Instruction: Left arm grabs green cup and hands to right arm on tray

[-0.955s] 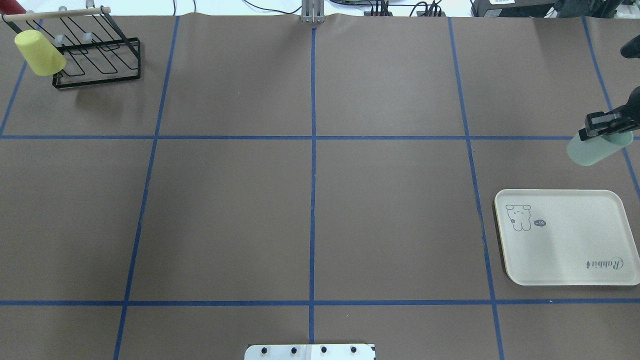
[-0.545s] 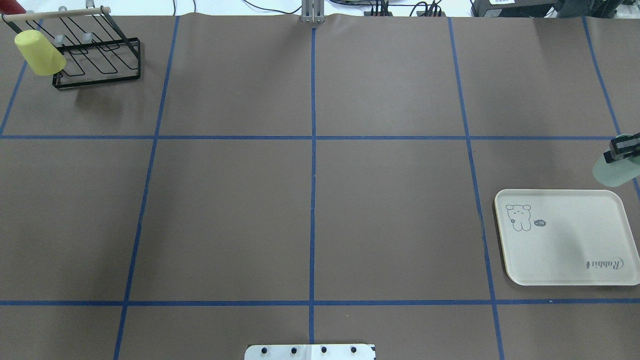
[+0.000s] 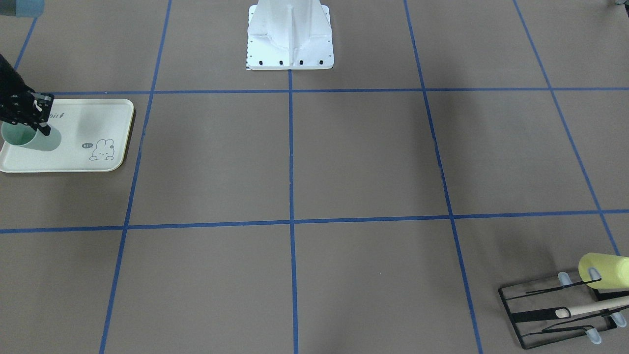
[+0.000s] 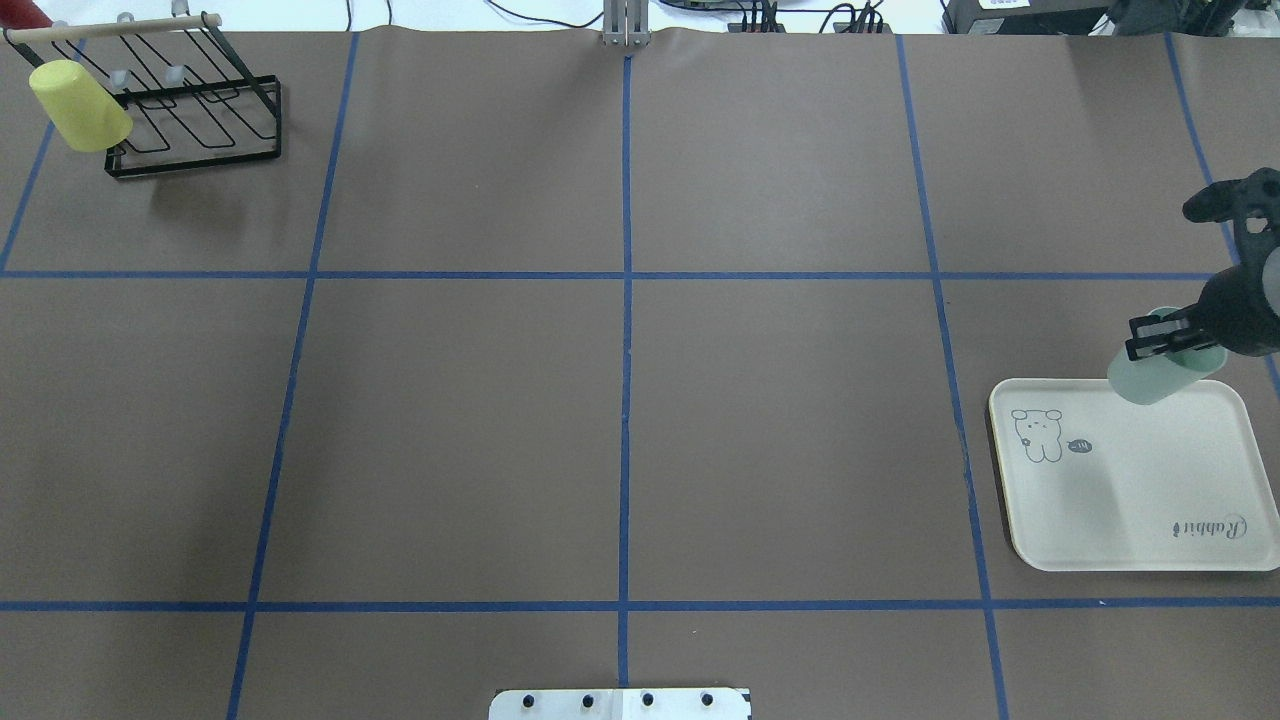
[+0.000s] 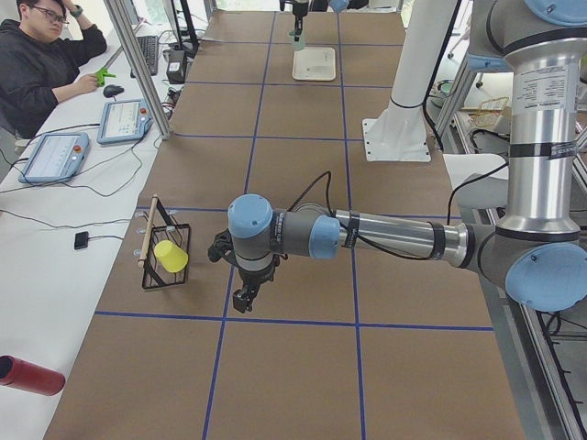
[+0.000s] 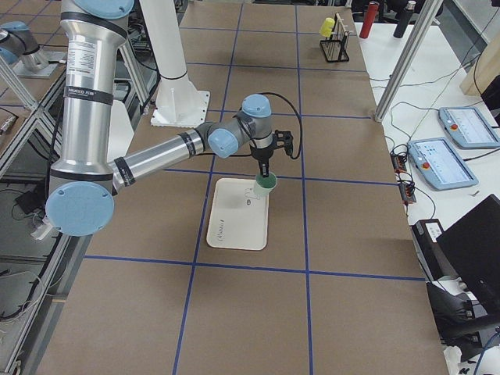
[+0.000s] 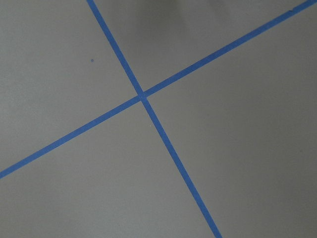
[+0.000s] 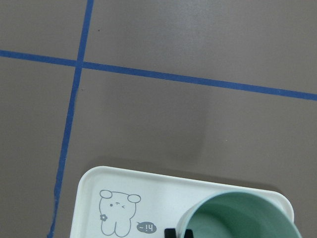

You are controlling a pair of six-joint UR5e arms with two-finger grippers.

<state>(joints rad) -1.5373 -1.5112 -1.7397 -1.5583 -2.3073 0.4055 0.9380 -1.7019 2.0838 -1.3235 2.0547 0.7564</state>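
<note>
The green cup hangs tilted over the far edge of the tray, held by its rim in my shut right gripper. The front-facing view shows the right gripper, the cup and the tray at the left edge. The right wrist view looks down into the cup over the tray. My left gripper shows only in the exterior left view, low over the table near the rack; I cannot tell whether it is open or shut. The left wrist view shows only table and tape.
A pale yellow cup hangs on the black wire rack at the far left corner. The robot's white base stands at the near table edge. An operator sits beside the table, and a red cylinder lies off it.
The right gripper with the green cup moved nearer, swung out toward the right edge, then came back left and now hangs over the tray's far edge.
</note>
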